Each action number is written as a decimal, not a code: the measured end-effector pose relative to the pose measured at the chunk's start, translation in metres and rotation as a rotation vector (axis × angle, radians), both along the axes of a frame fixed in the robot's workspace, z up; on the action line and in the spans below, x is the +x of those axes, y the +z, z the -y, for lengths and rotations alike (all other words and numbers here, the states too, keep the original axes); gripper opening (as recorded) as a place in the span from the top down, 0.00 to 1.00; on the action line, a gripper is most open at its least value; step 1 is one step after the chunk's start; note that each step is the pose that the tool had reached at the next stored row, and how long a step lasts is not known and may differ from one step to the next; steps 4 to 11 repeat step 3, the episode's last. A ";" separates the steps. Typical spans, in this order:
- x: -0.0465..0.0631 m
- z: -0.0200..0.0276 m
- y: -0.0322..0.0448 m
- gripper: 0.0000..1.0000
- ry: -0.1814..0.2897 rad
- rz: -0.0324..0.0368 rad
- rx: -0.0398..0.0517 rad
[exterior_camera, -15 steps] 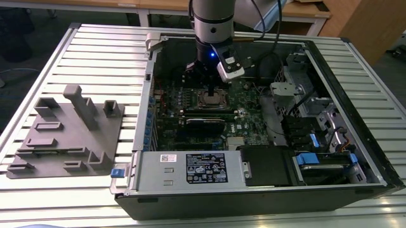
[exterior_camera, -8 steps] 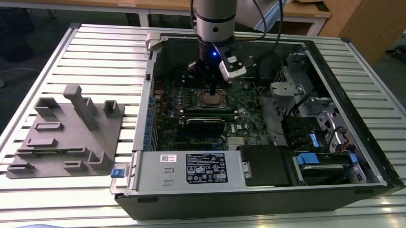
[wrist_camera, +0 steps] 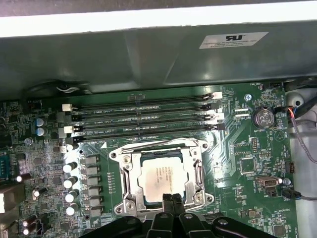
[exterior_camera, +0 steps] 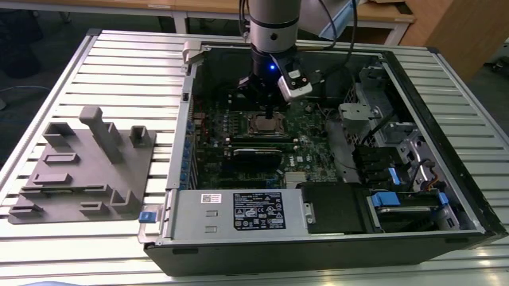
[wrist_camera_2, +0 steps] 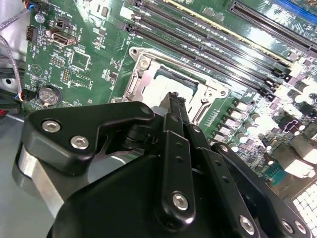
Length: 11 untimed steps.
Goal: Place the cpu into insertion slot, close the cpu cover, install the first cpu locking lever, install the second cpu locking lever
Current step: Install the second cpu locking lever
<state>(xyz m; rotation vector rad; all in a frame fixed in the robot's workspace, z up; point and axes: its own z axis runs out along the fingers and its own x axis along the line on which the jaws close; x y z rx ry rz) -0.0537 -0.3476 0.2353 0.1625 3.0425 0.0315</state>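
- Cpu [wrist_camera: 163, 177] sat in the insertion slot [wrist_camera: 130, 191] near the motherboard's [wrist_camera: 237, 148] middle, just beside the memory slots [wrist_camera: 143, 116]
- Cpu cover [wrist_camera: 161, 148] lay flat around the chip, framing it
- Gripper [wrist_camera: 172, 199] fingertips were pressed together, clenched on nothing, over the cover's edge
- Computer case [exterior_camera: 445, 155] lay open on the slatted table [exterior_camera: 127, 71]

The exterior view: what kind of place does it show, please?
Probably a robotics lab or test bench. An open desktop computer case lies on a slatted aluminium table, a grey fixture tray beside it, with wooden desks behind.
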 end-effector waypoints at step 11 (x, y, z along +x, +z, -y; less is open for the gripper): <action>0.000 0.0000 0.0000 0.89 0.000 0.0000 0.0000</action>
